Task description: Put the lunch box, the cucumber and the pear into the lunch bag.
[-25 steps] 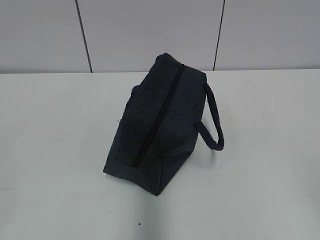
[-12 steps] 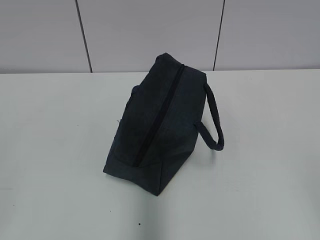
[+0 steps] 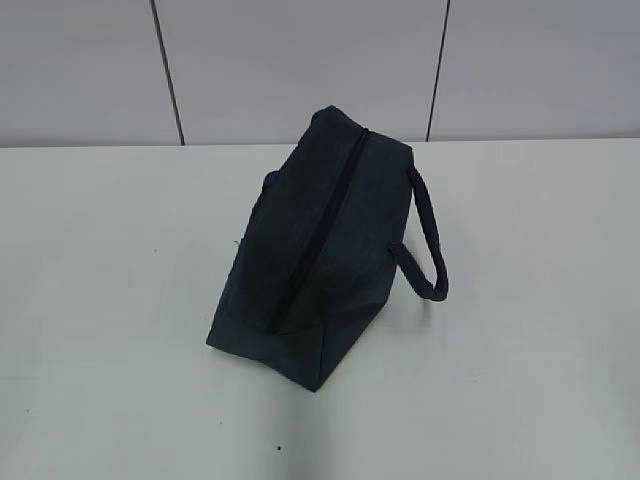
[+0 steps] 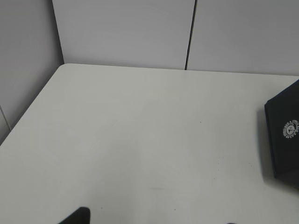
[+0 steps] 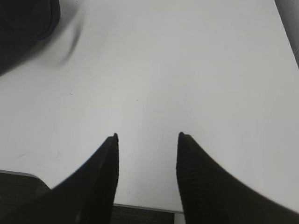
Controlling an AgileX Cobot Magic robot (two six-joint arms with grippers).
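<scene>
1. While nothing shifts in the exterior view across the last second, the lunch bag (image 3: 320,250) sits at the centre of the frame on the white counter (image 3: 110,300), in the same spot and pose as before. Its long zipper (image 3: 318,232) runs up the ridge and looks closed along its visible length, and the strap handle (image 3: 425,235) loops out toward the right. Neither arm shows in this view, and no lunch box, cucumber or pear is visible either.

2. Seen from the left wrist view, only a corner of the bag with its small white round logo (image 4: 290,129) enters at the right edge of the frame. A dark tip of the left claw (image 4: 79,215) pokes up at the lower left; its fingers stand well apart, holding nothing, over bare counter.

3. Seen from the right wrist view, the right claw (image 5: 147,136) fills the bottom of the frame, its two dark fingers (image 5: 105,168) partly apart with only bare counter between them. A dark rounded piece of the bag lies in the upper left corner.

4. Since nothing has changed, I judge both arms to be idle. With the zipper closed and no food in sight, either the packing is done or it has not begun; these views cannot settle which.
</scene>
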